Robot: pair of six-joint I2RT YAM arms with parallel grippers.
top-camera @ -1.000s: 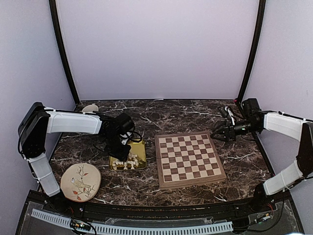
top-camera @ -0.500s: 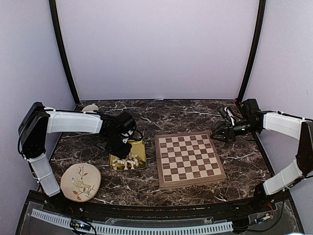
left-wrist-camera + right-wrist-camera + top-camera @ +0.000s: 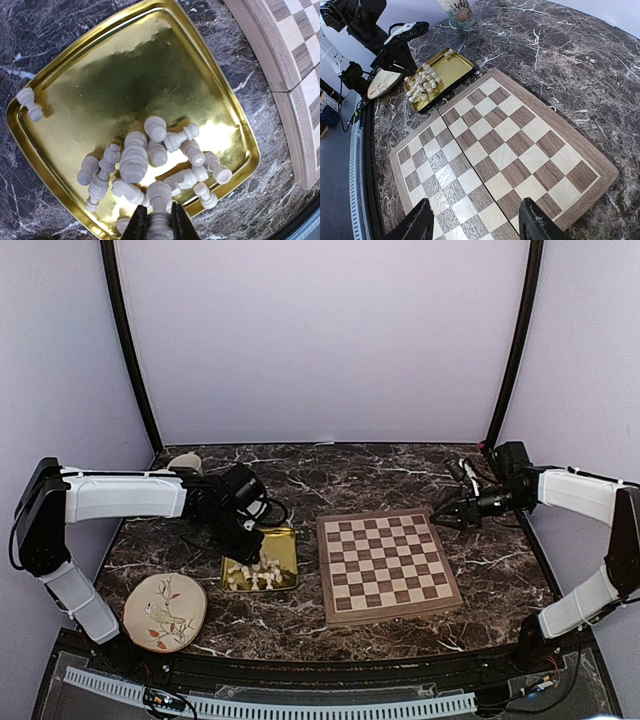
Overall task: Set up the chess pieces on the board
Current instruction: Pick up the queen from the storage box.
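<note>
Pinching a cream-white chess piece (image 3: pixel 159 192) in the shiny gold square tray (image 3: pixel 125 65), the left gripper (image 3: pixel 158 207) has the checkered wooden chessboard (image 3: pixel 388 565) to its right.

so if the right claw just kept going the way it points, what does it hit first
Probably the board: the open right claw aims down at its bare squares, nothing in between in its wrist view. The tray of pieces lies farther off.
</note>
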